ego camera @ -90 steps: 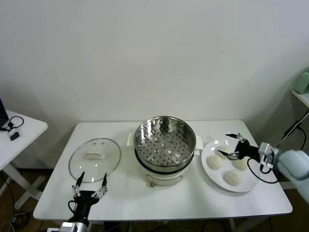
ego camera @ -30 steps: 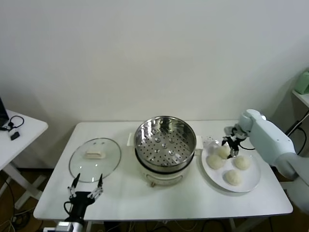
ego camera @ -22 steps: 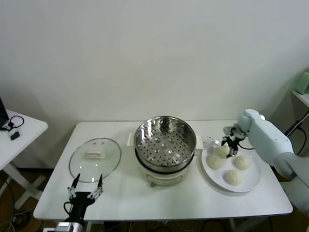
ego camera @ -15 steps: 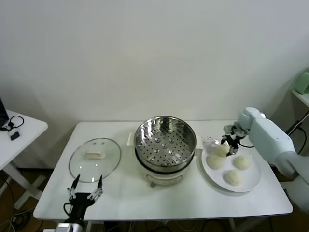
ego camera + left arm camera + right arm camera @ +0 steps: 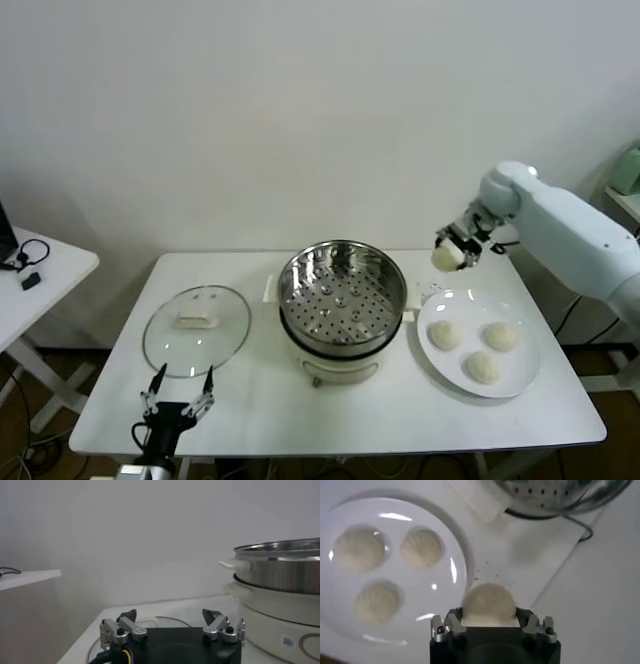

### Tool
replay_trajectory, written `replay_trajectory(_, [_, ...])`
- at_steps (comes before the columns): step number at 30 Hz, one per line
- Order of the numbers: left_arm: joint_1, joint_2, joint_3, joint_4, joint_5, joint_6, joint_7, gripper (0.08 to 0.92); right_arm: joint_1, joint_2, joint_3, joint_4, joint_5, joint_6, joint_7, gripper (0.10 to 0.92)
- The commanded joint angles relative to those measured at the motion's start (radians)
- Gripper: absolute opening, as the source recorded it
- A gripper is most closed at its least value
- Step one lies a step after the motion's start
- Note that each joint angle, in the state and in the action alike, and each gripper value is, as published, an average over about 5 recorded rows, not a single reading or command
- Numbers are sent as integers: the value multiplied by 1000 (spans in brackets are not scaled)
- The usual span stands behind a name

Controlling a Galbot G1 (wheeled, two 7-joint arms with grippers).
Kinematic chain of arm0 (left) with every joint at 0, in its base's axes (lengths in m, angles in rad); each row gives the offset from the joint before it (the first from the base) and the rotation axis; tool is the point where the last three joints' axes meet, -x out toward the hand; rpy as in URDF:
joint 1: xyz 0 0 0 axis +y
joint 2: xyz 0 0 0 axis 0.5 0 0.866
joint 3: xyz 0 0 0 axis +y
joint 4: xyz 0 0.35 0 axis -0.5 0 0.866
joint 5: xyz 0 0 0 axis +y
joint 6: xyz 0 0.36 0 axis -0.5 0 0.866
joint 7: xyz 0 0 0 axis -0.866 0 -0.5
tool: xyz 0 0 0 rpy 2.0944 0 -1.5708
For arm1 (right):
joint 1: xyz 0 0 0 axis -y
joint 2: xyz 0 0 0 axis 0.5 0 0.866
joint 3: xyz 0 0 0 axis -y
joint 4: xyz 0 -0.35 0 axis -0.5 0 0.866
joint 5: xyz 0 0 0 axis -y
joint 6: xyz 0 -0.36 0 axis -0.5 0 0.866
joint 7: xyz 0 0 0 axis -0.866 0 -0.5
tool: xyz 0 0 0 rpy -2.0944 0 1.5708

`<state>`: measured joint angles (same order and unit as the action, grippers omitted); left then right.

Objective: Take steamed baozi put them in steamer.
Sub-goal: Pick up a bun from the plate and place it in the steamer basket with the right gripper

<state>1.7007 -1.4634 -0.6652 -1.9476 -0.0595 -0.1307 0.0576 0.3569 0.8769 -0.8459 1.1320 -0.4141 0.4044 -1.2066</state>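
My right gripper [image 5: 450, 254] is shut on a cream-white baozi [image 5: 445, 257] and holds it in the air, right of the steamer [image 5: 341, 285] and above the plate's far left edge. In the right wrist view the held baozi [image 5: 488, 605] sits between the jaws. Three baozi stay on the white plate [image 5: 520, 380]: one at the left [image 5: 445, 335], one at the right [image 5: 500, 336], one at the front [image 5: 483, 367]. They also show in the right wrist view [image 5: 421, 548]. The shiny perforated steamer sits on its cream pot base [image 5: 335, 362]. My left gripper [image 5: 180, 400] is open, parked at the table's front left.
A round glass lid [image 5: 196, 330] with a cream handle lies left of the steamer. The steamer's rim shows in the left wrist view [image 5: 280, 567]. A side table [image 5: 35, 275] with a black cable stands at the far left. A black cable runs near the plate.
My right gripper has lifted one baozi off the plate and carried it up and to the left, toward the steamer. Three buns stay on the plate. The left arm has not moved.
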Motion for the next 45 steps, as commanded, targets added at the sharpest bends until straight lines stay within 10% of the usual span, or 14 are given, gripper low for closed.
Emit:
replay_trajectory(1, [7,-2,3,-2,10,1,0,823,172,2,-112,352,-66,113,-6,704])
replay_trajectory(20, [29,-7,-4,-26,12,3,2,823,-40,348,-105,93,-261,146,12,704])
replay_trajectory(45, [24,-7,11,-10,16,7,-12,823,-151,396,-52,-8,-367,182,27,704])
